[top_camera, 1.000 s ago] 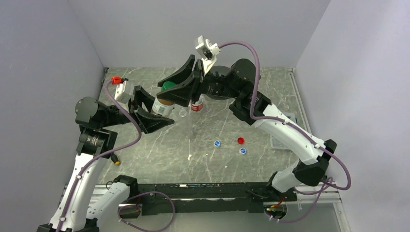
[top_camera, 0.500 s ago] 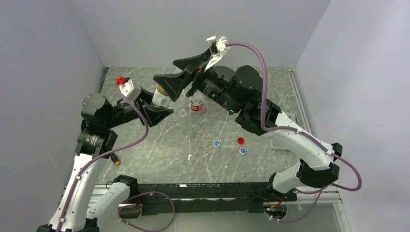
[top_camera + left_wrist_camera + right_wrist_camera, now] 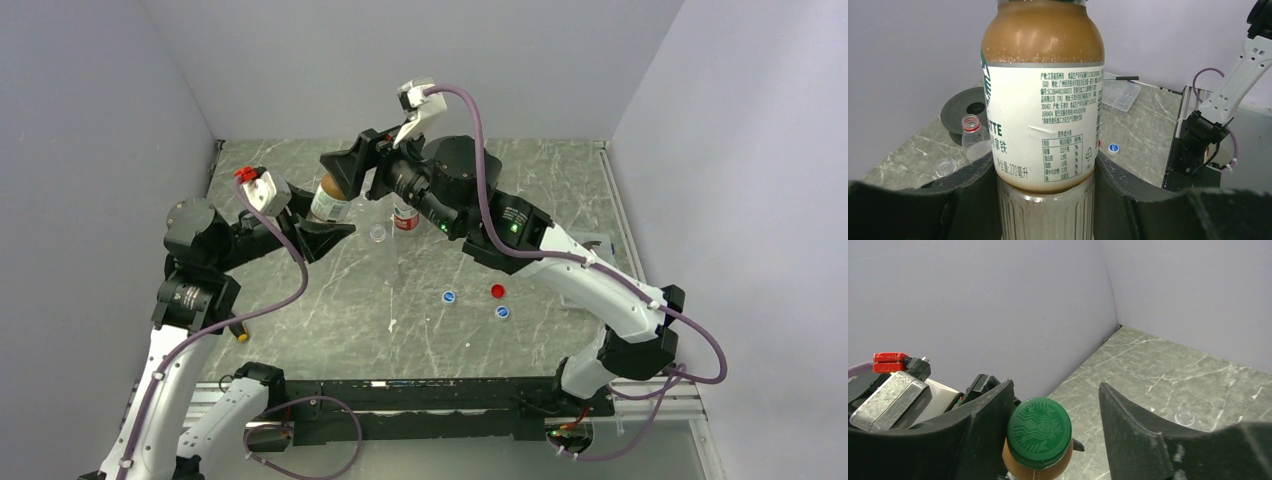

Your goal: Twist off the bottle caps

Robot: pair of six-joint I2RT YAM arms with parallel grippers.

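Your left arm (image 3: 165, 380) and right arm (image 3: 600, 290) wear white shells between black round joints. A mauve cable (image 3: 290, 270) loops along each. The left hand (image 3: 316, 221) and right hand (image 3: 346, 163) end in broad black wedge fingers (image 3: 983, 430). A red plug (image 3: 243, 173) sits on the left wrist's silver camera block (image 3: 266, 190); a green light (image 3: 514, 227) glows on the right arm.

**A:** How's the light?

**B:** Soft and even, coming from overhead. The table (image 3: 380, 300) carries only faint, soft-edged shadows, and its sheen is mild.

**A:** And the sharpness?

**B:** The overhead view is crisp from edge to edge. In the left wrist view the small print on the amber bottle (image 3: 1043, 100) reads clearly, but the black jaws along the bottom go dark and lose detail. In the right wrist view the green cap (image 3: 1039, 426) is sharp against a flat, evenly lit wall (image 3: 973, 300).
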